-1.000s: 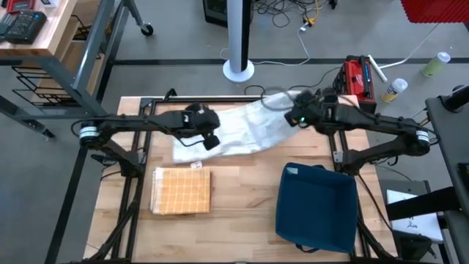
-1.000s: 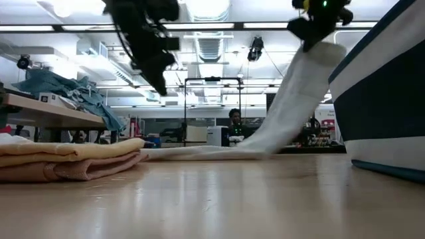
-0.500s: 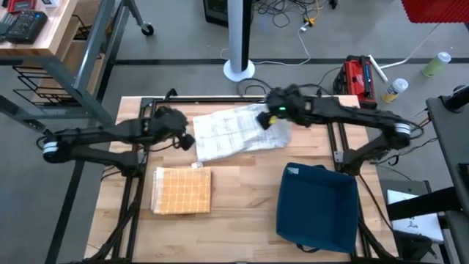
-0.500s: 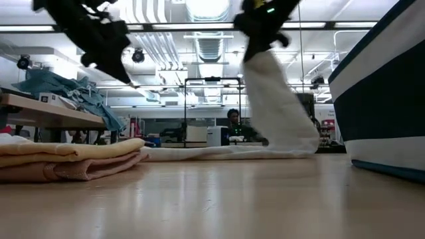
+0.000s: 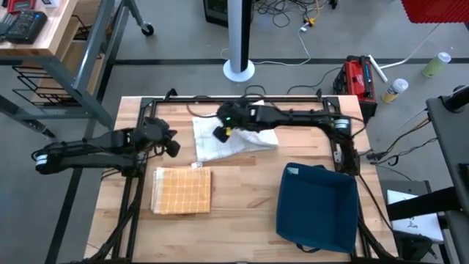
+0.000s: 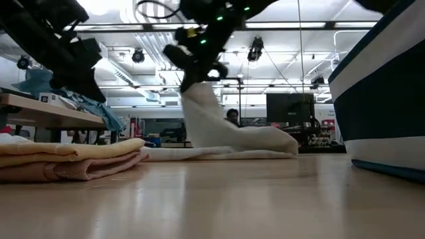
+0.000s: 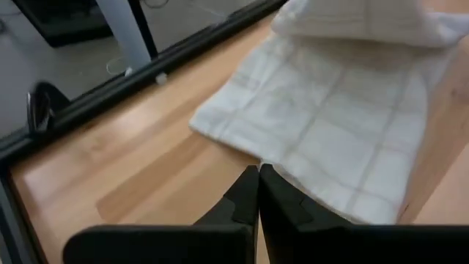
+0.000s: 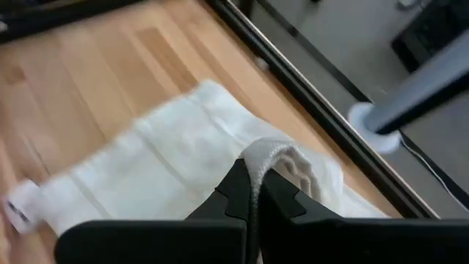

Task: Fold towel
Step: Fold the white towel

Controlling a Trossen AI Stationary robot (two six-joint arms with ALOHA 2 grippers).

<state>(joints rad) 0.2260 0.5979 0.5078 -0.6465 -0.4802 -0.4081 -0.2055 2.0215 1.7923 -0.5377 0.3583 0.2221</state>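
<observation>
Wooden worktop (image 5: 242, 183) shot: right gripper (image 5: 222, 133) pinches the white towel's (image 5: 242, 141) edge over its left-middle part, moving left, so the drop spot's further left; left gripper (image 5: 170, 145), pressed together, waits beside.

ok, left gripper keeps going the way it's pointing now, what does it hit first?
Most likely the white towel: the left gripper, shut and empty, points at its near edge lying on the table. The wrist view shows nothing between them, though depth is unclear.
</observation>
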